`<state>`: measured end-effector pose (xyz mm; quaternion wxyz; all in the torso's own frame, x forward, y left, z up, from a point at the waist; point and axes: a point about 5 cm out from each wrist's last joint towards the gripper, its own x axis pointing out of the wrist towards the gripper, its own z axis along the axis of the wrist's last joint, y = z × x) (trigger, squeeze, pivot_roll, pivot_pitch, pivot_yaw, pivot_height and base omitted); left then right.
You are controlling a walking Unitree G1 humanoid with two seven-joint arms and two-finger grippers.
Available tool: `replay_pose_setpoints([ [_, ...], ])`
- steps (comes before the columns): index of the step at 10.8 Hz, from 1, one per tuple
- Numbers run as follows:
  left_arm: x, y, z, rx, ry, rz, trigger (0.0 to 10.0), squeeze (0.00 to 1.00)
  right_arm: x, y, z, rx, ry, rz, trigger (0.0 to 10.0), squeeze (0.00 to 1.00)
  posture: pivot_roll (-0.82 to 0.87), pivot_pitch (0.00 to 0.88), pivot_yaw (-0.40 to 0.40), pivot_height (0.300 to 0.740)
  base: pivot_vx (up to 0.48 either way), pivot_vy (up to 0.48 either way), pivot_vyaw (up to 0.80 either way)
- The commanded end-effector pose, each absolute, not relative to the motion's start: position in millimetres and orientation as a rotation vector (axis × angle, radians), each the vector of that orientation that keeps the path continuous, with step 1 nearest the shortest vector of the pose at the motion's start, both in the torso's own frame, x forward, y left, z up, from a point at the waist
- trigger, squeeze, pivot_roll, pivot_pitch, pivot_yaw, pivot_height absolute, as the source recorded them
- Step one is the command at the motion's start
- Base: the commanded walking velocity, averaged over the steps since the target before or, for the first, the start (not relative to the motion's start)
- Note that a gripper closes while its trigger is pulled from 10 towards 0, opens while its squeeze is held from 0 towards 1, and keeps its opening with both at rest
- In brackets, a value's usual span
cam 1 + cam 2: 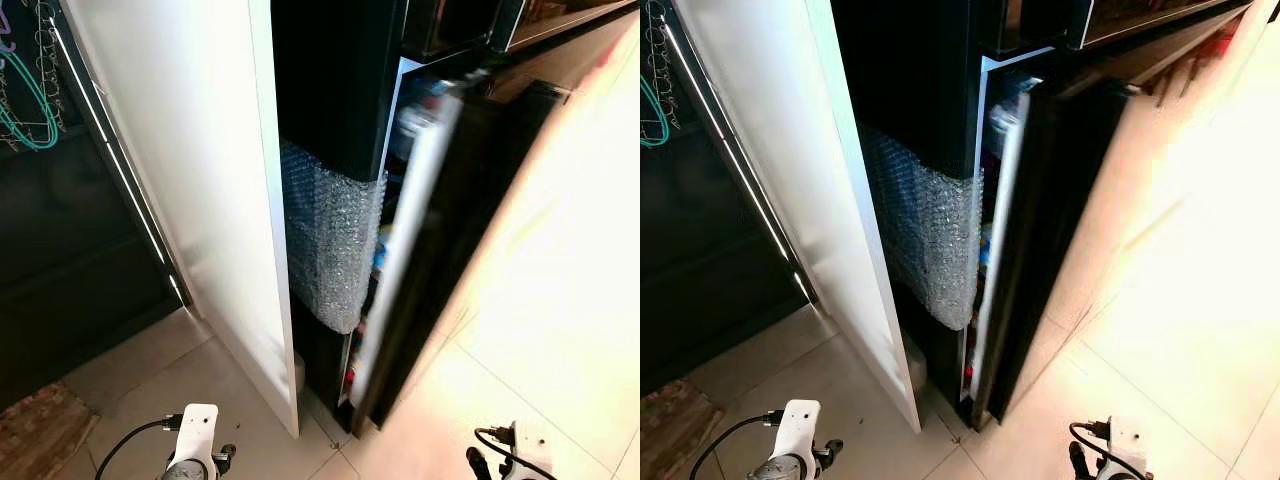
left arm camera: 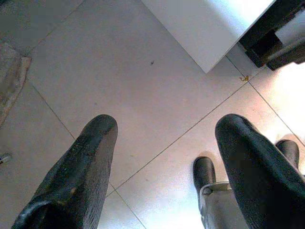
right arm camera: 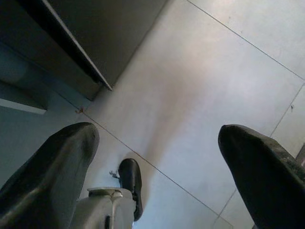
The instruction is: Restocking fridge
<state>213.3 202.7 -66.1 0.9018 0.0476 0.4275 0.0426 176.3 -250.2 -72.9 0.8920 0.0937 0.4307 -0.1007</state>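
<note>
A black fridge (image 1: 335, 90) stands ahead with its door (image 1: 455, 230) swung partly open. Coloured items show blurred on the door shelves (image 1: 380, 250). Bubble wrap (image 1: 330, 240) covers part of the fridge's side. Both arms hang low in front of it, left wrist (image 1: 195, 440) and right wrist (image 1: 512, 450). My left gripper (image 2: 167, 126) is open over bare floor tiles, near the corner of a white panel (image 2: 209, 28). My right gripper (image 3: 157, 136) is open too, above the floor by the door's bottom edge (image 3: 71, 47). Neither holds anything.
A tall white panel (image 1: 190, 170) stands left of the fridge, with a dark cabinet (image 1: 70, 250) and hanging clothes hangers (image 1: 30, 100) beyond it. A brown mat (image 1: 35, 430) lies at the lower left. Sunlit tile floor (image 1: 560, 300) stretches to the right.
</note>
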Motion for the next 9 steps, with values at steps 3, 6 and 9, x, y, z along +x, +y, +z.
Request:
replay_pose_setpoints([
  [3,212.2,200.8,-67.4,0.091,0.9,0.093,10.0,0.0,166.2,-256.7,-76.3,0.197,0.939,-0.251,10.0,0.0,0.08,0.0,-0.003,0.74,0.0,0.0,0.0],
  [6,211.8,200.7,-67.7,0.093,0.902,0.092,10.0,0.0,164.3,-256.8,-77.2,0.201,0.946,-0.255,10.0,0.0,0.08,0.0,-0.002,0.74,0.0,0.0,0.0],
  [9,211.3,201.1,-68.0,0.096,0.904,0.088,10.0,0.0,163.5,-258.1,-77.2,0.184,0.952,-0.263,10.0,0.0,0.07,0.0,0.0,0.74,0.0,0.0,0.0],
])
